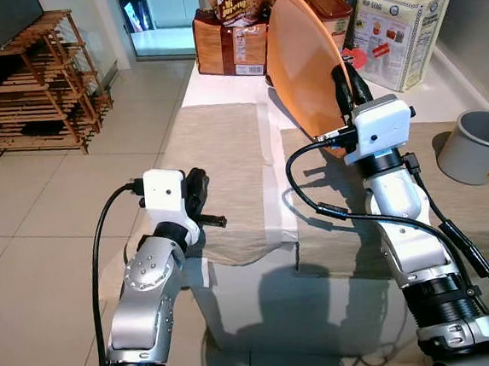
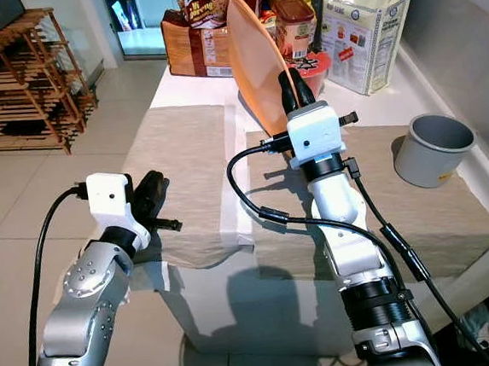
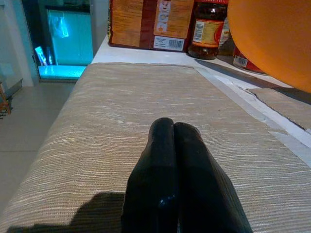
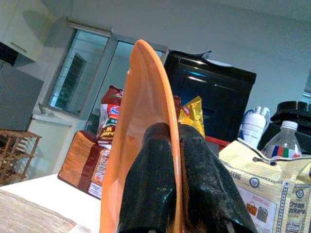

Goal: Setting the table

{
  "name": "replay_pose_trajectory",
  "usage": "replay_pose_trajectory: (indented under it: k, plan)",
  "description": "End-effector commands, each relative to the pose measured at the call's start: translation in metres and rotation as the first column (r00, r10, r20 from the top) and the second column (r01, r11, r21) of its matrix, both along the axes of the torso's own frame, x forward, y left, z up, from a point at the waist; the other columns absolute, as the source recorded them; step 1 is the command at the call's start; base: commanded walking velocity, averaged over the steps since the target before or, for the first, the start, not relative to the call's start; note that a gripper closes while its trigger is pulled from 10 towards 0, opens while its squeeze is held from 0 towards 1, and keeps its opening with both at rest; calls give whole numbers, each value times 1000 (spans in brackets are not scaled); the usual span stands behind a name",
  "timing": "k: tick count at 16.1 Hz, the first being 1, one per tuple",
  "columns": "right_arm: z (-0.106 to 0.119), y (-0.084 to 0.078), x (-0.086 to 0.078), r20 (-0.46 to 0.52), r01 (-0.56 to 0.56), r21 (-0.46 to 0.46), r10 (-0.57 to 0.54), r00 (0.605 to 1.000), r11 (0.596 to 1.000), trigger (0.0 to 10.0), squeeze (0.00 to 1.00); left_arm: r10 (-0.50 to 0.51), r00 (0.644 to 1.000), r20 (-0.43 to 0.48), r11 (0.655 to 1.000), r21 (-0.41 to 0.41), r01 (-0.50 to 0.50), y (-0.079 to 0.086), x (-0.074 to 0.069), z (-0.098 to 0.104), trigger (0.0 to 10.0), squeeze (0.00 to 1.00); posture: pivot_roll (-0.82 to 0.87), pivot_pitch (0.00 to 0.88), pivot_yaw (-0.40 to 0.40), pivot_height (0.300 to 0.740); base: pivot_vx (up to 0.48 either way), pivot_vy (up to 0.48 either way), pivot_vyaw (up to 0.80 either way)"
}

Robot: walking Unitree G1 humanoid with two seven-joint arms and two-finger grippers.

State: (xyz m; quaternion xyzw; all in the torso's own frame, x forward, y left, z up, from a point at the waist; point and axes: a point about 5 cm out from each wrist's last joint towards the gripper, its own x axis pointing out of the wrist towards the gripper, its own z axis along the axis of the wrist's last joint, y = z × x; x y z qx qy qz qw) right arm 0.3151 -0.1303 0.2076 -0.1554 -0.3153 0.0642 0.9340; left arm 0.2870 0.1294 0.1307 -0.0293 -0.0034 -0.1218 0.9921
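Two beige placemats lie side by side on the white bench (image 1: pixel 219 87): the left placemat (image 1: pixel 218 172) sits under and ahead of the left claw (image 1: pixel 201 195), and the right placemat (image 2: pixel 417 202) runs beneath the right arm. One orange plate (image 1: pixel 302 62) is up in the air, standing on its edge and tilted, with the right claw (image 1: pixel 345 84) clenched on its rim; in the right wrist view one black finger (image 4: pixel 148 184) presses each face of the plate. The plate hangs above the strip of bare bench between the two placemats and above the inner edge of the right one, touching neither.

The left claw is clenched on nothing, its two fingers (image 3: pixel 170 165) pressed flat together and hovering low over the near end of the left placemat.

One grey cup (image 1: pixel 475 146) stands upright to the right of the right claw, at the far right edge of the right placemat. Beyond the plate, at the back of the bench, groceries are crowded together: one brown bread loaf bag (image 1: pixel 230 43), one dark-lidded jar (image 2: pixel 295 26), one pale cream cracker bag and one red tub (image 2: pixel 311 66) just behind the right claw. One wooden rack (image 1: pixel 35 90) stands on the tiled floor, well off to the left of the left claw.
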Motion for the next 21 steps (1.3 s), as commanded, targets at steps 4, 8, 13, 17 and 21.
replay_pose_trajectory:
  k: [4,8,13,17,21]
  plan:
    - [4,5,-3,37,-25,2,25,999,1000,0,0,7,999,-41,1000,-5,-7,1,1,-8,10000,0,-61,0,21,736,-298,0,0]
    - [3,6,-3,34,-27,2,27,999,1000,0,0,7,999,-40,1000,-4,-7,1,1,-8,10000,0,-61,0,21,736,-311,0,0]
    - [3,6,-3,34,-27,2,27,999,1000,0,0,7,999,-40,1000,-4,-7,1,1,-8,10000,0,-61,0,21,736,-311,0,0]
    - [3,6,-3,34,-27,2,27,999,1000,0,0,7,999,-40,1000,-4,-7,1,1,-8,10000,0,-61,0,21,736,-311,0,0]
    - [3,6,-3,34,-27,2,27,999,1000,0,0,7,999,-40,1000,-4,-7,1,1,-8,10000,0,-61,0,21,736,-311,0,0]
